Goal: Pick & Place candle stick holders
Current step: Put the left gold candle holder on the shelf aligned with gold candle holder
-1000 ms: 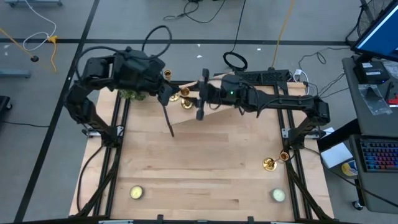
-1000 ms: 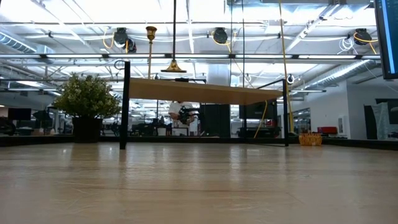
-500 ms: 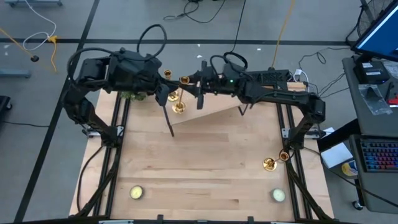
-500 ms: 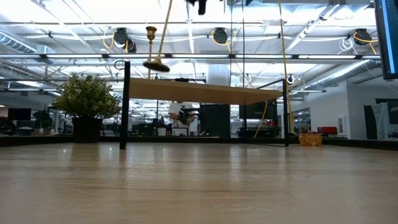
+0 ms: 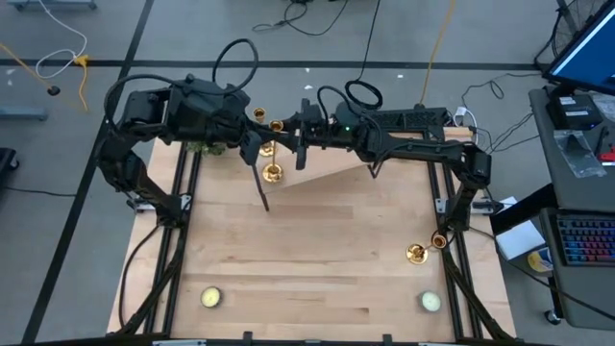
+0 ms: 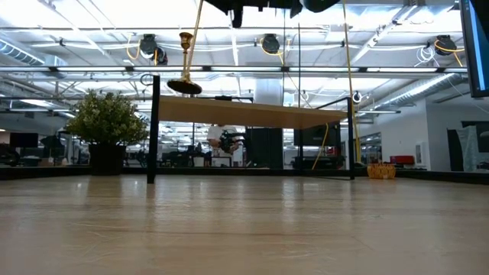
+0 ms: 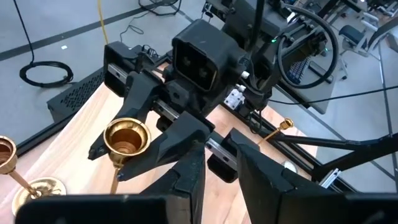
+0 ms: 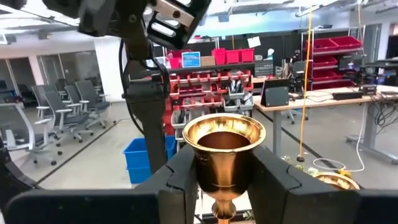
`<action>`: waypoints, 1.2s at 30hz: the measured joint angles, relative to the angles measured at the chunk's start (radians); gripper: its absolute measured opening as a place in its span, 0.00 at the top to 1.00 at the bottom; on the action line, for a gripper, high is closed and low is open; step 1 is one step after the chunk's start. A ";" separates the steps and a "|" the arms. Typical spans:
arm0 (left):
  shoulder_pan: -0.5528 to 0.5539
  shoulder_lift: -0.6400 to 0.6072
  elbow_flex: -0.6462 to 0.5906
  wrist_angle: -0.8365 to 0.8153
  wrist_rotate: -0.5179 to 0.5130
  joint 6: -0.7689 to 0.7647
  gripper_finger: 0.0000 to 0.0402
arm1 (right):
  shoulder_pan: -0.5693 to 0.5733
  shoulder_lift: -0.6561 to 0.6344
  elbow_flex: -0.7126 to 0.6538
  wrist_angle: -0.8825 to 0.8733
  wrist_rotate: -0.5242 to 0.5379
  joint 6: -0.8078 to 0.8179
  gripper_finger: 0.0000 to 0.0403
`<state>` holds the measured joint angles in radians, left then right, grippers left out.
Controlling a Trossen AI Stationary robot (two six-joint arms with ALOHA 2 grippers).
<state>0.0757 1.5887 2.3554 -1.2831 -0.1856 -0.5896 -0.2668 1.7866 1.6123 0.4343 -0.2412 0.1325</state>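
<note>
Your right gripper (image 8: 217,180) jaws clasp one gold candlestick (image 5: 272,159) aloft at the tabletop's (image 5: 317,259) far edge. Left gripper (image 7: 214,177) jaws: empty, part open. Another candlestick (image 5: 416,253) awaits placing.

Glossy gold metal candlestick (image 8: 223,155) — pale wood table (image 5: 317,259)

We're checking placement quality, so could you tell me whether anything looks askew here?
Yes: the gold candlestick, held by its cup in the right gripper's jaws, hangs tilted in mid-air, with its base swung sideways rather than level. Nothing else stands out.
</note>
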 joint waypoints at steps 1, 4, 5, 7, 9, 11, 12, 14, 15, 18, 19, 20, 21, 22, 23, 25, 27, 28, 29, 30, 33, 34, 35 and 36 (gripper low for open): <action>0.000 0.000 0.000 0.000 0.000 0.004 0.77 | 0.000 0.000 0.000 0.000 0.001 -0.010 0.77; 0.001 0.000 0.000 0.000 0.000 0.006 0.77 | -0.002 0.000 0.000 0.000 0.001 -0.023 0.77; 0.002 0.000 0.000 0.000 0.000 0.006 0.77 | -0.002 0.000 0.000 0.000 0.001 -0.024 0.77; 0.002 0.000 0.000 0.000 0.000 0.009 0.77 | -0.003 0.000 0.000 0.000 0.002 -0.039 0.77; 0.002 0.000 0.000 0.000 0.000 0.010 0.77 | -0.002 0.005 0.000 -0.001 0.002 -0.060 0.77; 0.002 0.000 0.000 0.000 0.000 0.009 0.77 | -0.002 0.023 0.000 0.016 0.003 -0.067 0.77; 0.002 0.000 0.000 0.000 0.000 0.009 0.77 | -0.002 0.029 0.000 0.010 0.003 -0.067 0.77; 0.002 0.000 0.000 0.001 0.000 0.008 0.77 | -0.002 0.032 -0.002 0.000 0.004 -0.066 0.77; 0.002 0.000 0.000 0.001 0.000 0.008 0.77 | -0.002 0.032 -0.002 0.001 0.004 -0.067 0.76; 0.002 0.000 0.000 0.001 0.000 0.007 0.77 | -0.002 0.041 0.002 0.031 0.004 -0.089 0.76; 0.002 0.000 0.000 0.001 0.000 0.007 0.77 | -0.002 0.041 0.002 0.023 0.004 -0.093 0.76; 0.002 0.000 0.000 0.001 0.000 0.006 0.77 | -0.003 0.044 0.001 0.020 0.004 -0.092 0.76; 0.002 0.000 0.000 0.001 0.000 0.005 0.77 | -0.004 0.045 0.000 0.017 0.004 -0.092 0.76; 0.002 0.000 0.000 0.002 0.000 0.005 0.77 | -0.004 0.046 -0.001 0.017 0.004 -0.092 0.76; 0.002 0.000 0.000 0.002 0.000 0.005 0.77 | -0.004 0.044 -0.001 0.014 0.004 -0.090 0.76; 0.002 0.000 0.000 0.002 0.000 0.006 0.77 | -0.004 0.042 -0.001 0.019 0.004 -0.083 0.75; 0.002 0.000 0.000 0.002 0.000 0.009 0.77 | -0.004 0.042 -0.001 0.018 0.004 -0.083 0.75; 0.002 0.000 0.000 0.002 0.000 0.009 0.77 | -0.004 0.043 -0.001 0.016 0.004 -0.084 0.75; 0.002 0.000 0.000 0.002 0.000 0.009 0.77 | -0.004 0.043 -0.001 0.016 0.004 -0.084 0.75; 0.002 0.000 0.000 0.002 0.000 0.009 0.77 | -0.004 0.043 -0.001 0.015 0.004 -0.084 0.75; 0.002 0.000 0.000 0.002 0.000 0.009 0.77 | -0.004 0.043 -0.001 0.018 0.003 -0.084 0.75; 0.002 0.000 0.000 0.002 0.000 0.009 0.77 | -0.004 0.043 -0.001 0.018 0.003 -0.084 0.75; 0.002 0.000 0.000 0.002 0.000 0.010 0.77 | -0.004 0.043 -0.001 0.018 0.003 -0.084 0.74; 0.002 0.000 0.000 0.002 0.000 0.009 0.77 | -0.004 0.043 -0.001 0.017 0.002 -0.084 0.74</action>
<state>0.0780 1.5890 2.3554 -1.2808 -0.1856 -0.5802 -0.2710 1.8297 1.6115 0.4515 -0.2390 0.0486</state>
